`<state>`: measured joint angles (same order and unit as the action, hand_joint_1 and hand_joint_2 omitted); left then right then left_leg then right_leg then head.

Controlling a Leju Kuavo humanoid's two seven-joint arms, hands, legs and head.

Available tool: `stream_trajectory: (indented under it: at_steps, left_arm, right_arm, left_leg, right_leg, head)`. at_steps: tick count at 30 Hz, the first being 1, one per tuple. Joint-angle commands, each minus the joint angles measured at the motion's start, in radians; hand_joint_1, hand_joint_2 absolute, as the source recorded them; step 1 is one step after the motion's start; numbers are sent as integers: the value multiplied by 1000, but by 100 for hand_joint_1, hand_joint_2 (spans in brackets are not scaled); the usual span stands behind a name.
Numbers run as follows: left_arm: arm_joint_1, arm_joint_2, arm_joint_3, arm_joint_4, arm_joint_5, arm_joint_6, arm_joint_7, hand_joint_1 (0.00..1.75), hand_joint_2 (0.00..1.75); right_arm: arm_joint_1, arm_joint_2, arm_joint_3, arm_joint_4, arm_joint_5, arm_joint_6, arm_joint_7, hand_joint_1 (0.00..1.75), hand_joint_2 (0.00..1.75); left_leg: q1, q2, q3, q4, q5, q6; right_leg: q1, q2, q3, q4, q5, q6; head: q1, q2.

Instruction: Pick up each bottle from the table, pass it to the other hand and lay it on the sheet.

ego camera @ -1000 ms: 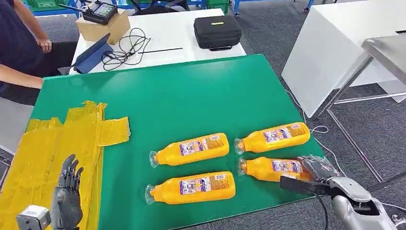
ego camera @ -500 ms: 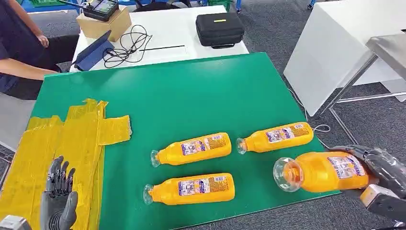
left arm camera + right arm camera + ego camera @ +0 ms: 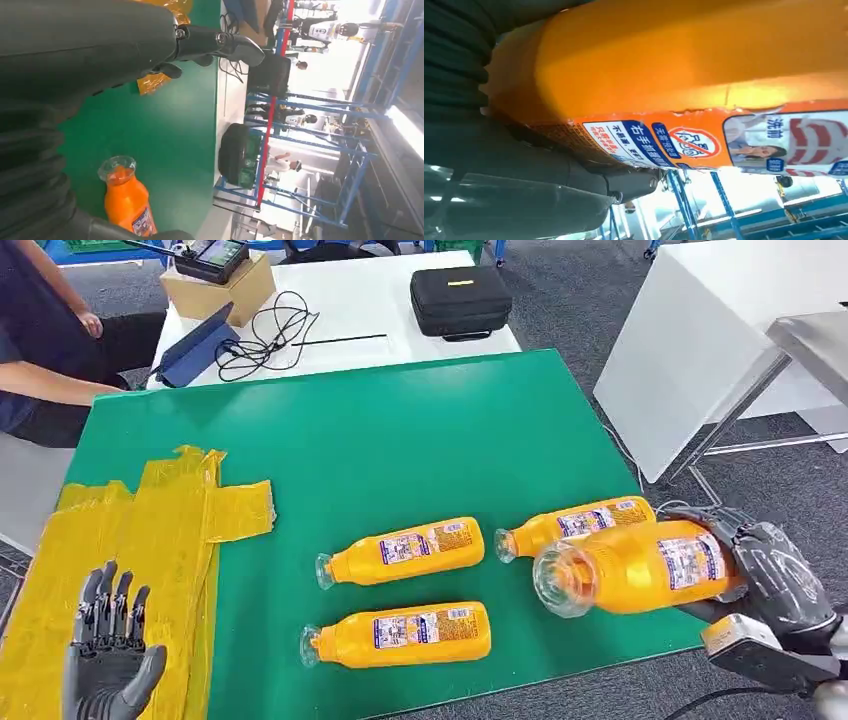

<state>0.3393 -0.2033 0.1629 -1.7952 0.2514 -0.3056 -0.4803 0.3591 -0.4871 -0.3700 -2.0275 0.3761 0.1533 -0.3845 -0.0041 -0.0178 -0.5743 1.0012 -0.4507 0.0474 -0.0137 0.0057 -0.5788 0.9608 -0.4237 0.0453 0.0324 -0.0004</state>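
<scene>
While the right hand clamps its fingers on a raised bottle, you see three bottles lying on the green worktop and the left hand, fingers apart, over the yellow sheet. Left wrist view: a bottle stands out against the worktop. Right wrist view: the held bottle's label faces you.

Four bottles, one sheet
</scene>
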Motion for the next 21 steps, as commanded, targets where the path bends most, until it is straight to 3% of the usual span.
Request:
stream_trajectory:
  at_steps: [1, 3, 6, 9, 15, 21]
  left_arm:
    - [-8, 9, 8, 4, 37, -41, -1, 0, 175]
    - [6, 20, -36, -21, 105, -71, 14, 0, 175]
    - [-17, 56, -141, -21, 125, -33, 22, 0, 175]
    - [-81, 92, -244, 10, 167, -6, 44, 0, 175]
    - [-208, 118, -328, 107, 262, 41, 81, 0, 175]
    - [-221, 138, -360, 105, 274, 71, 83, 0, 175]
  right_arm:
    - [-77, 61, 110, 41, -19, -6, 4, 175, 175]
    - [-155, 118, 227, 116, 23, -95, 27, 175, 175]
    - [-391, 271, 445, 338, 194, -329, 113, 175, 175]
    - [-536, 431, 566, 459, 195, -462, 167, 175, 175]
    - [-643, 577, 732, 584, 172, -495, 235, 175, 175]
    - [-723, 599, 715, 695, 45, -438, 232, 175, 175]
  left_leg:
    - [1, 3, 3, 0, -1, -2]
    - [1, 5, 4, -1, -1, -3]
    - [3, 11, 5, -3, -1, -3]
    - [4, 17, 6, -5, 0, -4]
    - [4, 17, 7, -3, 4, -6]
    - [6, 15, 4, -1, 5, -8]
  right_leg:
    - [1, 1, 2, -1, -1, -2]
    - [1, 3, 3, -2, 0, -2]
    - [3, 8, 5, -5, 3, -2]
    - [4, 14, 4, -6, 6, -3]
    - [4, 13, 1, -1, 6, -7]
    - [5, 11, -2, 3, 5, -7]
  head:
    - [0, 0]
    - [0, 0]
    - [0, 0]
    - [0, 0]
    - [0, 0]
    - [0, 0]
